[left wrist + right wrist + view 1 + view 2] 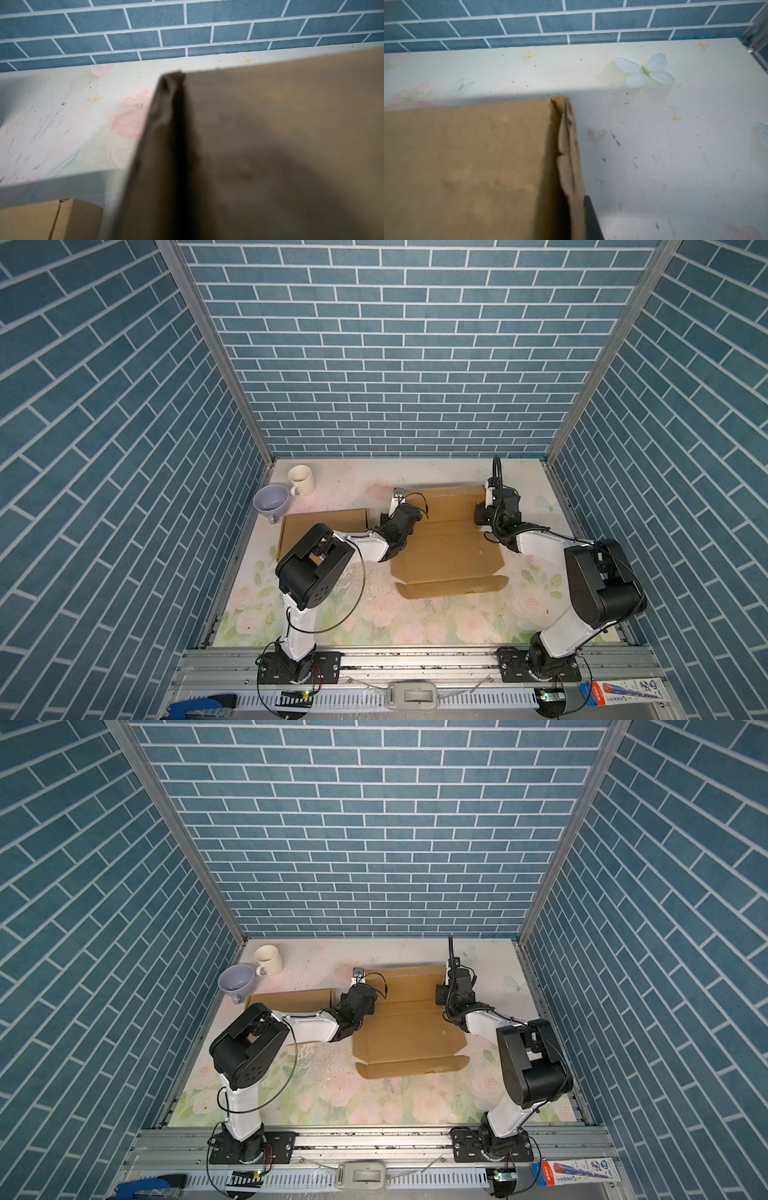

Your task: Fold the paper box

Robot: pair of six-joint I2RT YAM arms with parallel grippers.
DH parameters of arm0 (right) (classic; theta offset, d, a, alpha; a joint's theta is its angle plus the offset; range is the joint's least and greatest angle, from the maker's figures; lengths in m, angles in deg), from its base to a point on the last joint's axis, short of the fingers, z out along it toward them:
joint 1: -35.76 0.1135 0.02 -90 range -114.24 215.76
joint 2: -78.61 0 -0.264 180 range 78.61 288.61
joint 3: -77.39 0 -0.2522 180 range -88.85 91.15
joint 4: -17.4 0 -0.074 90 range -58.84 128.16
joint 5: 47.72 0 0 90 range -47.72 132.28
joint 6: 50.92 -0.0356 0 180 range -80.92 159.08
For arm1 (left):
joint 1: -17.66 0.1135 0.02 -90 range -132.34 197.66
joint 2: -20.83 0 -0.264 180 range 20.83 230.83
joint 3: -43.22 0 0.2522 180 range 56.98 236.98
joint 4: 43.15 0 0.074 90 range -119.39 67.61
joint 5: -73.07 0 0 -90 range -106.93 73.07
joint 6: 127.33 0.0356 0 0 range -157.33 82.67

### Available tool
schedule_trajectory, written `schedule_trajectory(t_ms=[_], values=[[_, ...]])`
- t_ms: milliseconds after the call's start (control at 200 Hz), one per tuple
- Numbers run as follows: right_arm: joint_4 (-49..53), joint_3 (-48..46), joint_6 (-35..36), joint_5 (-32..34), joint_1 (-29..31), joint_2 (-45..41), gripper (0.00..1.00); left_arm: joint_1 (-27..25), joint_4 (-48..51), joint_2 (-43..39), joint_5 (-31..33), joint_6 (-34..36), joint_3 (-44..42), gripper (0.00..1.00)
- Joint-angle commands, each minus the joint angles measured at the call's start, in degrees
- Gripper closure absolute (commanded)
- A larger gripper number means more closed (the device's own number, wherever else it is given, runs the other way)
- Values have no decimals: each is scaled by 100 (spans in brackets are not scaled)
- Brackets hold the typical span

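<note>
On the table (415, 626): one paper box (449, 549), one cardboard piece (328, 520), two cups (301, 480) (271, 499)

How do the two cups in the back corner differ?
The cream mug is tall and straight-sided; the lavender cup is wider and bowl-shaped. The cream mug stands farther back than the lavender cup. Both look empty, with one handle each.
</note>
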Motion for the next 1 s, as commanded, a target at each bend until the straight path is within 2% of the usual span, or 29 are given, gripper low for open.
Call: schedule_trajectory(t_ms=[0,215,430,575,730,860,900,995], values=[[-100,-85,-424,1309,-23,-128,100,65,1461,237,229,-409,50,100],[270,76,-726,1537,43,-193,100,50,2054,336,432,-788,388,100],[628,171,-1354,2267,305,-51,100,-213,2612,660,1324,-1057,734,100],[573,204,-1476,2035,306,38,98,-243,2677,732,1440,-1316,724,100],[464,209,-1417,1985,296,78,100,-243,2256,639,1333,-1175,521,100],[285,154,-1381,1679,294,73,100,-252,2220,632,1365,-1203,487,100],[236,153,-1317,1583,296,106,97,-251,2213,629,1357,-1221,487,100],[287,153,-1310,1677,296,121,100,-277,2157,617,1329,-1224,473,100]])
